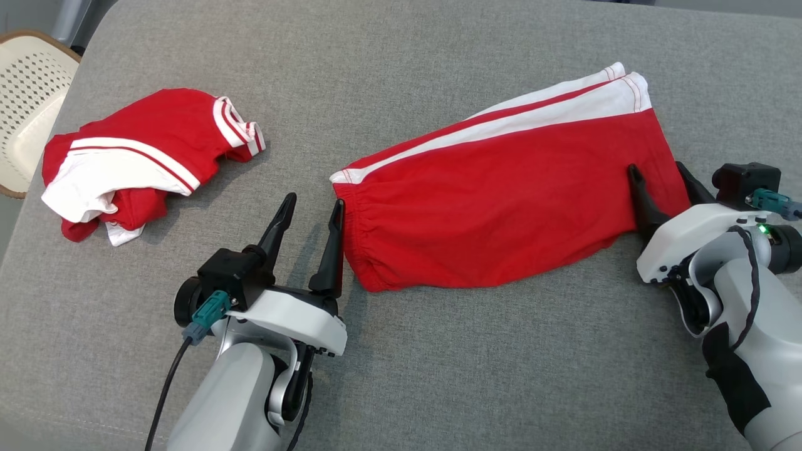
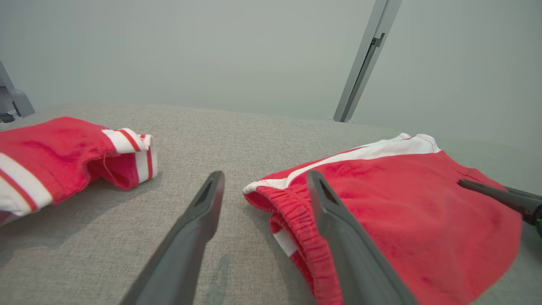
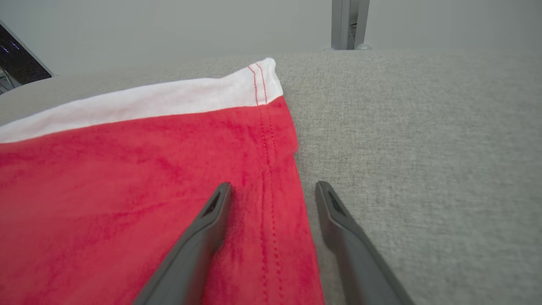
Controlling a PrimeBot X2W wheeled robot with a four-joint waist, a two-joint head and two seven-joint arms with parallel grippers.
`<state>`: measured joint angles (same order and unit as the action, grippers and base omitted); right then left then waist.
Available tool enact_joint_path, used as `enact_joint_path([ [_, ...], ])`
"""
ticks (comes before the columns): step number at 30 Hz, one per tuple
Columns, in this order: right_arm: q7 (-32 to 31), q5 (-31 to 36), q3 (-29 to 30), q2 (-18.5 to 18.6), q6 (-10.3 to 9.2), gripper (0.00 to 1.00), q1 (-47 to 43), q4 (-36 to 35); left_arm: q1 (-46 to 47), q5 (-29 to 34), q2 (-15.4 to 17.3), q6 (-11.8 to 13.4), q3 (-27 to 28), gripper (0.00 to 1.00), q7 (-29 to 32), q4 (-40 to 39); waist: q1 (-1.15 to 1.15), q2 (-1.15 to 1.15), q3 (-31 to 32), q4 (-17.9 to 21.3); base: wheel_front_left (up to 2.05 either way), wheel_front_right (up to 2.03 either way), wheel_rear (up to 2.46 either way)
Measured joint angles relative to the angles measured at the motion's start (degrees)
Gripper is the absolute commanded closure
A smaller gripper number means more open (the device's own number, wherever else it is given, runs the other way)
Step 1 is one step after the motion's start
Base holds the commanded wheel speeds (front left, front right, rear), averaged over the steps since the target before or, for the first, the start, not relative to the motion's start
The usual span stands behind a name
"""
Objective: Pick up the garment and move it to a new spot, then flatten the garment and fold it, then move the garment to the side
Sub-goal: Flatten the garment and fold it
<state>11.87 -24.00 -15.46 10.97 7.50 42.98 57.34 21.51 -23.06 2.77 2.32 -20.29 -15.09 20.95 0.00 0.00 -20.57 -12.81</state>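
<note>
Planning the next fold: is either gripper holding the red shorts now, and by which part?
Nothing is held. The left gripper stands open beside the red shorts at the waistband, the right gripper open astride the hem edge.

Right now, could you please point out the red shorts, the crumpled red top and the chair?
red shorts (image 1: 501, 213), head view, middle of red panel
crumpled red top (image 1: 156, 119), head view, red upper part
chair (image 1: 28, 88), head view, perforated seat

Cream chair (image 1: 28, 100), grey fabric surface (image 1: 438, 376)
</note>
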Motion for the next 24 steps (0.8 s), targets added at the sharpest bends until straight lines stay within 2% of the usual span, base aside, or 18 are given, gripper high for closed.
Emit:
enact_joint_path([
  [2,-0.26,-0.46,-1.16,0.01,0.00,1.00,0.51,0.76,-0.01,0.30,-0.01,0.00,-0.01,0.00,0.00,0.01,0.00,0.00,0.13,-0.11,0.00,0.00,0.00],
  [12,2.35,-4.11,-3.90,-0.32,0.00,1.00,-0.52,1.96,-1.60,1.64,-0.02,0.01,0.65,0.00,0.00,1.18,0.00,0.00,2.45,0.78,0.00,0.00,0.00],
  [17,2.90,-7.17,-2.47,-0.60,0.00,1.00,-4.22,0.53,-3.60,3.57,0.00,-0.20,1.25,0.00,0.00,2.18,0.00,0.00,4.75,2.18,0.00,0.00,0.00],
  [24,3.04,-8.76,0.92,-0.87,0.00,1.00,-11.71,-5.22,-7.08,5.04,-0.03,-0.75,2.54,0.00,0.00,3.09,0.00,0.00,8.49,5.11,0.00,0.00,0.00],
])
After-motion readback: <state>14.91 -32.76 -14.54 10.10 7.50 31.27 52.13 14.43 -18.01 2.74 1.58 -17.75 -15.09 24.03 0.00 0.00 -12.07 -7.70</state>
